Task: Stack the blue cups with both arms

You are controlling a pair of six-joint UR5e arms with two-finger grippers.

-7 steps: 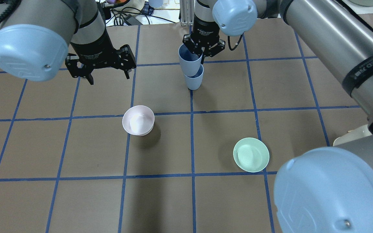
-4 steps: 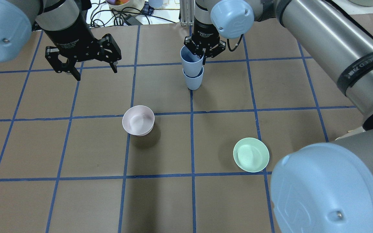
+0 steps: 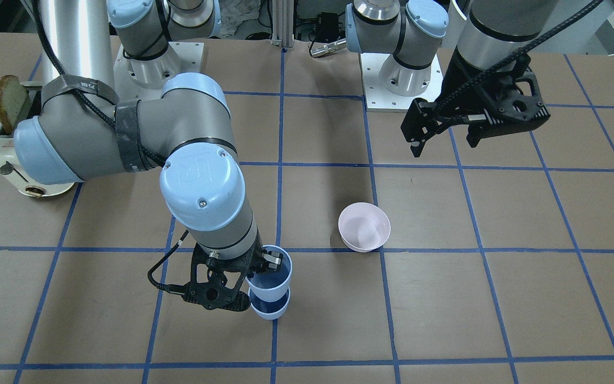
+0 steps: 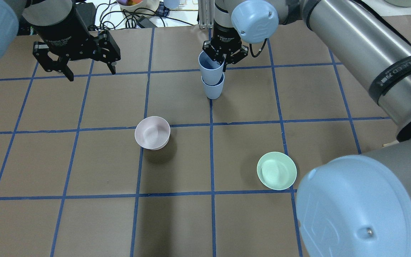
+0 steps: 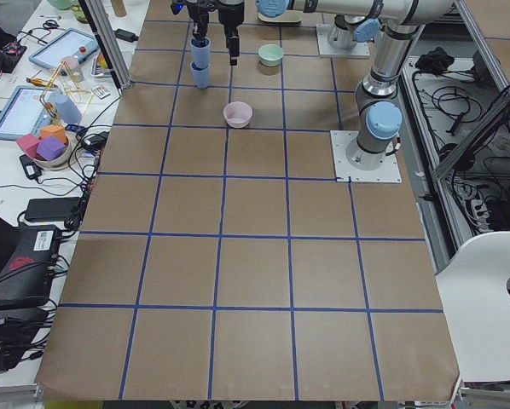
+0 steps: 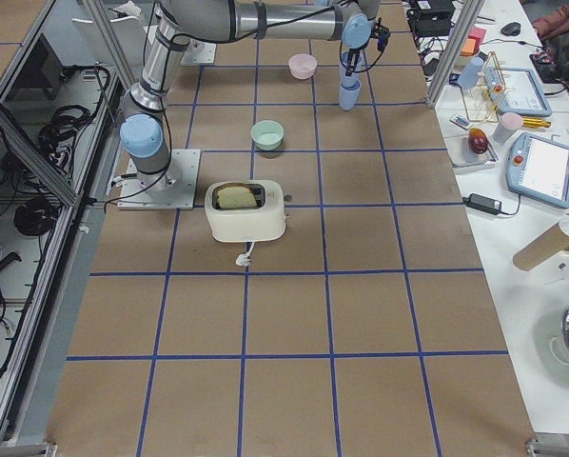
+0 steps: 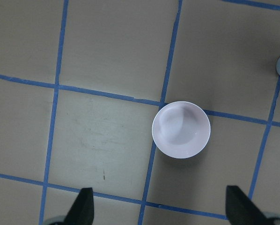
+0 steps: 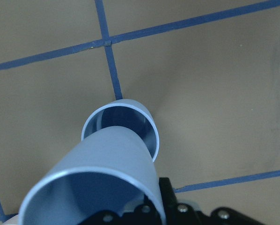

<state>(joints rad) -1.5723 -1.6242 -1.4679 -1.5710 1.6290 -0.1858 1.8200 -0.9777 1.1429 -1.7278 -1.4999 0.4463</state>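
Note:
Two pale blue cups stand nested at the far middle of the table. The lower cup (image 4: 213,90) stands on the table, and the upper cup (image 4: 210,67) sits tilted with its base inside it. My right gripper (image 4: 223,59) is shut on the upper cup's rim. Both cups show in the front view, upper (image 3: 269,278) and lower (image 3: 271,310), and in the right wrist view, upper (image 8: 100,180) and lower (image 8: 147,123). My left gripper (image 4: 75,68) is open and empty, raised over the far left, well apart from the cups.
A pale pink bowl (image 4: 152,132) sits left of centre, below the left wrist camera (image 7: 181,130). A mint green bowl (image 4: 276,170) sits at the near right. A cream toaster (image 3: 6,149) with toast stands by the right arm's base. Clutter lies beyond the far edge.
My left gripper has drawn back, left and away from the cups, still open. The upper cup has straightened and sunk slightly further into the lower one, still held by my right gripper.

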